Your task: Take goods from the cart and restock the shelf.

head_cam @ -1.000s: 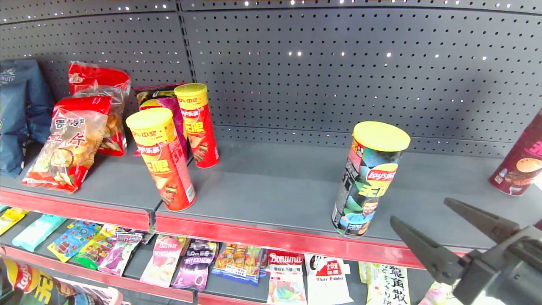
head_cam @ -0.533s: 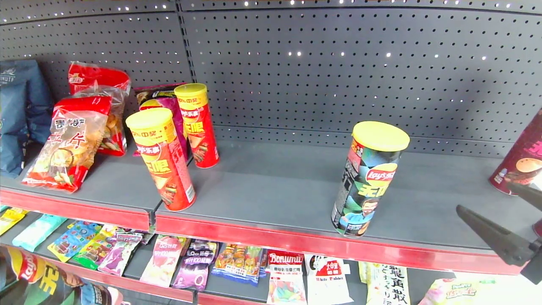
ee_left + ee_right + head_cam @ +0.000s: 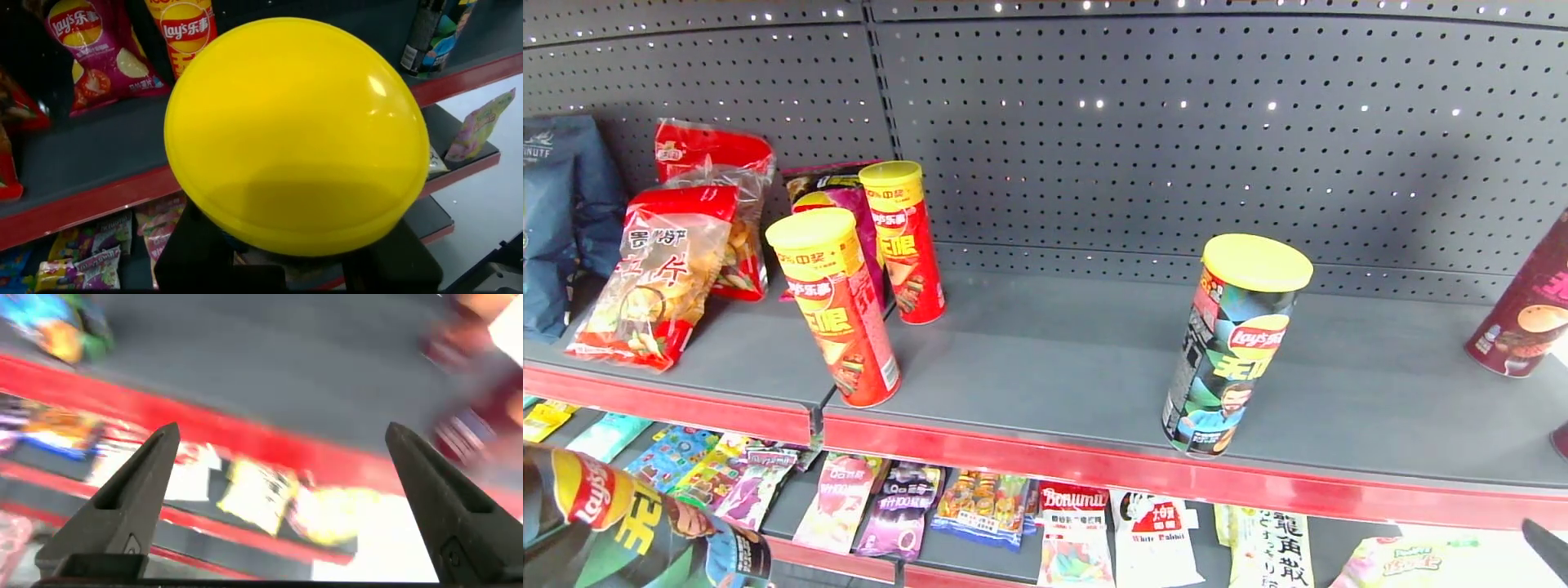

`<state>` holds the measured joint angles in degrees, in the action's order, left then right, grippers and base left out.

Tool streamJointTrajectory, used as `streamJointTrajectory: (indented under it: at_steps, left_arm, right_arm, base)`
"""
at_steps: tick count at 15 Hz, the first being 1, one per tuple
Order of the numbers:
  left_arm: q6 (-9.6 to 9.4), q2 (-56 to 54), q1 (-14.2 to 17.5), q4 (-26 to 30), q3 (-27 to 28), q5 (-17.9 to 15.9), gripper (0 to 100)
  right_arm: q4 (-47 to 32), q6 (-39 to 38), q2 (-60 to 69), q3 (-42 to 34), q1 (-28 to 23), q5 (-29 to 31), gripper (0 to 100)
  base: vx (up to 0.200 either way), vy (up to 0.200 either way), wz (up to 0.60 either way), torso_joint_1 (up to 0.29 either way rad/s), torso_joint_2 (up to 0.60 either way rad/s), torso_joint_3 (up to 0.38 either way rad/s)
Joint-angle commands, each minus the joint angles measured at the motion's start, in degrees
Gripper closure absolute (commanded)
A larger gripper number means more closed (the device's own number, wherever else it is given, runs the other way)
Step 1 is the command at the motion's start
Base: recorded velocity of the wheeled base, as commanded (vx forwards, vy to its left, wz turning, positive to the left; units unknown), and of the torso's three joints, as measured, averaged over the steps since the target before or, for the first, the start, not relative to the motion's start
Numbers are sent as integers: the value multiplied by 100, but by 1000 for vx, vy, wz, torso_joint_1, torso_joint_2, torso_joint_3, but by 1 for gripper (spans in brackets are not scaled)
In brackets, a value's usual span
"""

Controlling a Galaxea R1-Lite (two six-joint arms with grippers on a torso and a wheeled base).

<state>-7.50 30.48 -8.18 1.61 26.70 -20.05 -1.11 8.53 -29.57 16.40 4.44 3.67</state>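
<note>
A dark green chip can (image 3: 629,531) with a yellow lid (image 3: 296,135) is in my left gripper (image 3: 286,265), low at the left below the shelf's red front edge (image 3: 1013,453). The lid hides the fingers. On the top shelf (image 3: 1045,359) a matching green can (image 3: 1237,343) stands upright near the front. Two red cans (image 3: 837,306) stand further left. My right gripper (image 3: 282,429) is open with nothing between its fingers, low at the right in front of the lower shelf; one fingertip (image 3: 1547,545) shows in the head view's corner.
Red snack bags (image 3: 658,269) and a blue bag (image 3: 556,212) lie at the shelf's left end. A maroon can (image 3: 1527,310) stands at the far right. Small packets (image 3: 1078,523) fill the lower shelf. Bare shelf lies between the red cans and the green can.
My right gripper has drawn back down and to the right, away from the standing green can. The can in my left gripper has risen further into the lower left.
</note>
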Motion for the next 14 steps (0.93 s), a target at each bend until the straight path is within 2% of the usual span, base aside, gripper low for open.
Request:
streamJointTrajectory:
  at_steps: [1,4,5,6,8,11,14]
  left_arm:
    - [3,-33,1,15,2,-7,100]
    - [3,-51,1,15,11,-7,100]
    - [3,-51,1,15,11,-7,100]
    - [3,-77,1,15,-42,-7,100]
    - [29,-147,-8,24,-77,-86,100]
    - [99,-209,1,24,-112,-209,100]
    - [99,-235,1,24,-103,-157,100]
  right_arm:
    - [-838,-89,1613,-49,-488,538,0]
    - [-1005,-115,2008,-93,-1621,547,0]
    - [-1005,-115,2008,-93,-1621,547,0]
    - [-1014,-89,2052,-163,-1973,494,0]
    - [-1005,-62,2298,-444,-1806,248,0]
    - [-900,-45,2386,-655,-1534,-1061,0]
    - [-829,-45,2404,-1051,-1235,-1176,0]
  base:
    - [0,0,0,0,0,0]
    - [0,0,0,0,0,0]
    - [0,0,0,0,0,0]
    - [0,0,0,0,0,0]
    - [0,0,0,0,0,0]
    - [0,0,0,0,0,0]
    - [0,0,0,0,0,0]
